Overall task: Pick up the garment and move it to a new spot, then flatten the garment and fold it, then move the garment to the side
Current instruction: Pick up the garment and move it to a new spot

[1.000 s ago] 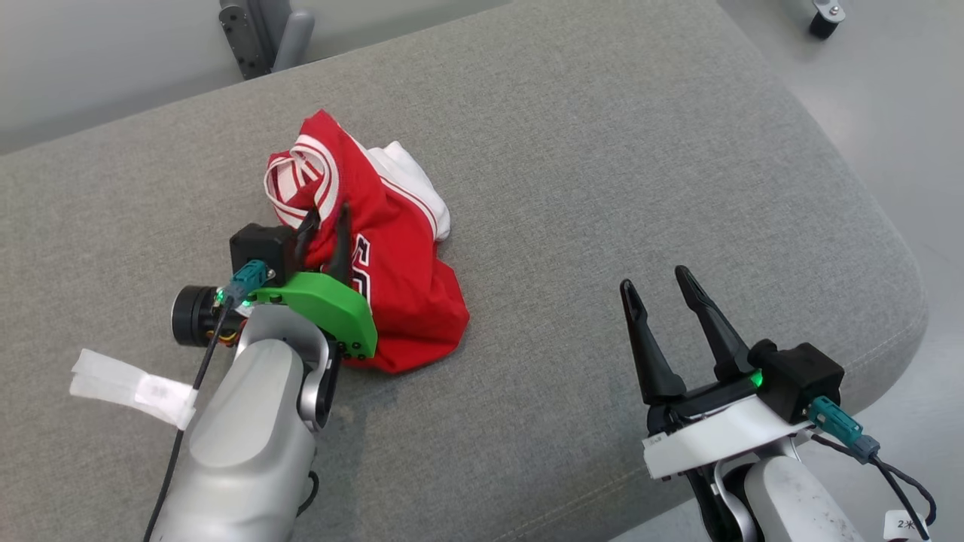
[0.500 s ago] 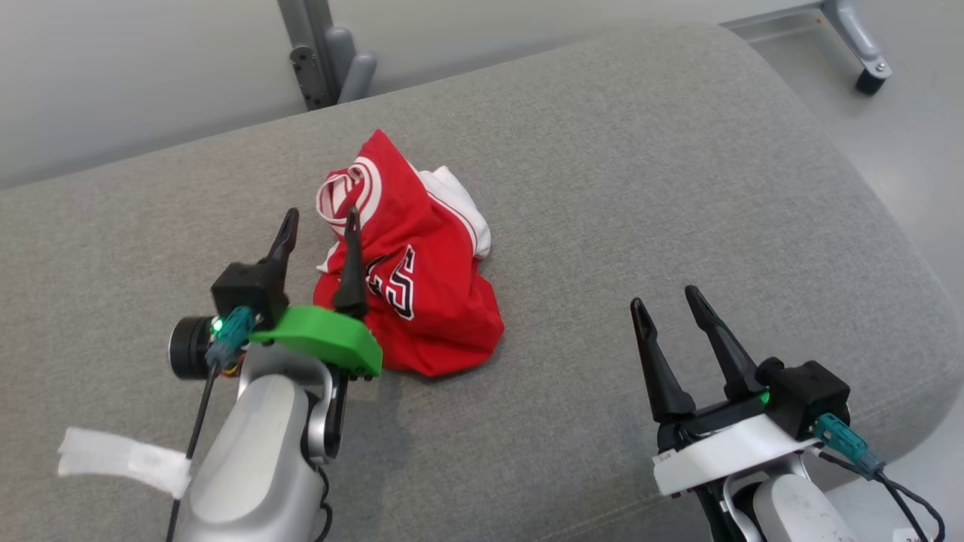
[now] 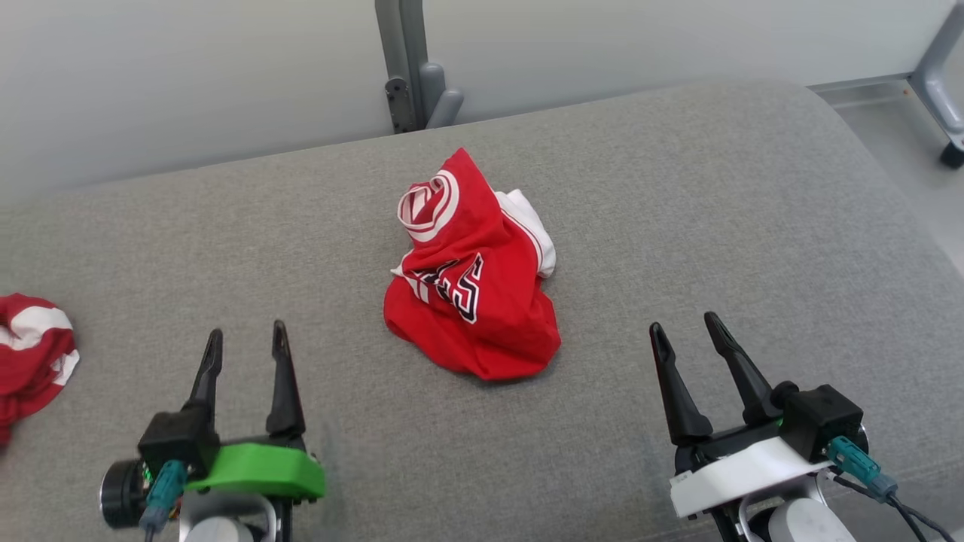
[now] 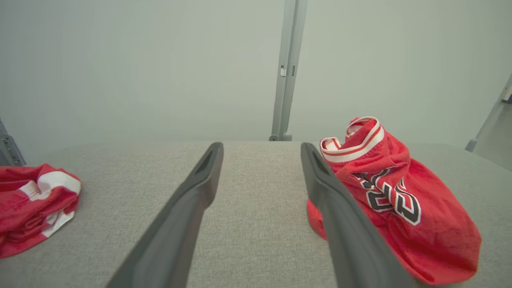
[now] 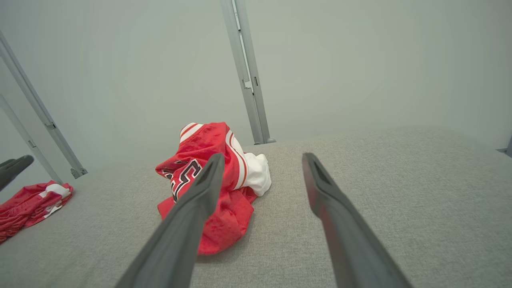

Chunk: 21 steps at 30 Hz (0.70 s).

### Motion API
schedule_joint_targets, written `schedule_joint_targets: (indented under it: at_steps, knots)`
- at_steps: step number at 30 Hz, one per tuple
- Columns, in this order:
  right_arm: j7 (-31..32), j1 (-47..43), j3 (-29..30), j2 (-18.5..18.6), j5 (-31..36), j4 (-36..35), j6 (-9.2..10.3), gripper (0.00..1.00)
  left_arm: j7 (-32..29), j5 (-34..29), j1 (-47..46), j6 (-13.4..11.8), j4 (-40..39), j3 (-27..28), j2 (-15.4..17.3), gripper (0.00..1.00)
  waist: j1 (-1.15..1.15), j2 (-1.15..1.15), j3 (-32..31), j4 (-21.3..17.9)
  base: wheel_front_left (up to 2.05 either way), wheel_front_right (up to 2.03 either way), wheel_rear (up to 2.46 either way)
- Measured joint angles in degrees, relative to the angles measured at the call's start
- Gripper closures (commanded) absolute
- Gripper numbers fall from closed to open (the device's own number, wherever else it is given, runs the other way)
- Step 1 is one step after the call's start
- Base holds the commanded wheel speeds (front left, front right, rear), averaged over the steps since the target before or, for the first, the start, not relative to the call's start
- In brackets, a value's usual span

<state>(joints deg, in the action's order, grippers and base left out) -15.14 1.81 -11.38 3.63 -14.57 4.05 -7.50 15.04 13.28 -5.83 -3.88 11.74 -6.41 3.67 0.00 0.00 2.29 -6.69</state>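
left gripper (image 3: 248, 330): you had it near left, fingers spread wide with nothing between them, well apart from the garment (image 3: 471, 301).
right gripper (image 3: 682, 322): near right, equally wide open and empty, tips pointed toward the far side. The heap sat to its far left.
garment: the red jersey with white trim was bunched in a heap mid-surface, between the two grippers and farther out. Neither gripper touched it. Dark lettering faced up, a striped ring (collar or armhole, can't tell which) sat at the far top, and a white patch showed on the far right side.
surface (image 3: 678, 226): grey padded fabric top, and the garment rested directly on it.
other cloth (image 3: 30, 354): a second red-and-white piece lay at the left edge, well apart from the garment. I'd have left it alone.
post (image 3: 410, 68): metal upright behind the far edge.
step: my read is that you were at the start of flattening. The heap lay free, with nothing spread or folded yet.
next move: it likely called for both grippers going in from either side. You'd pinch two separate edges and draw them apart left and right.
catch: the hem line was hidden inside the heap. The striped ring was your only clear landmark, and grabbing double layers looked like the main risk.
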Motion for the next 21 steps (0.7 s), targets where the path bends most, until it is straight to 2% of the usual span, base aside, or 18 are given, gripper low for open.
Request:
schedule_joint_targets:
  at_steps: [4, 11, 21]
  knots:
    - [0.0, -0.63, 0.24, 0.08, 0.09, -0.05, 0.0, 0.0, 0.0, 0.08, 3.85, 1.45, -1.64, 1.67, -0.53, 0.0, 0.0, 0.0, -0.91, 1.42, 0.0, 0.0, 0.0]
    - [0.0, -1.19, 0.6, 0.18, 0.08, -0.19, 0.01, 0.0, 0.0, -2.91, 7.09, 1.42, -2.89, 2.83, -0.73, 0.0, 0.0, 0.0, -1.75, 2.52, 0.0, 0.0, 0.0]
    - [0.0, -2.52, 0.81, 0.26, 0.22, -0.6, 0.01, 0.0, 0.0, -2.12, 9.11, -0.05, -4.04, 2.43, -0.78, 0.0, 0.0, 0.0, -2.27, 2.72, 0.0, 0.0, 0.0]
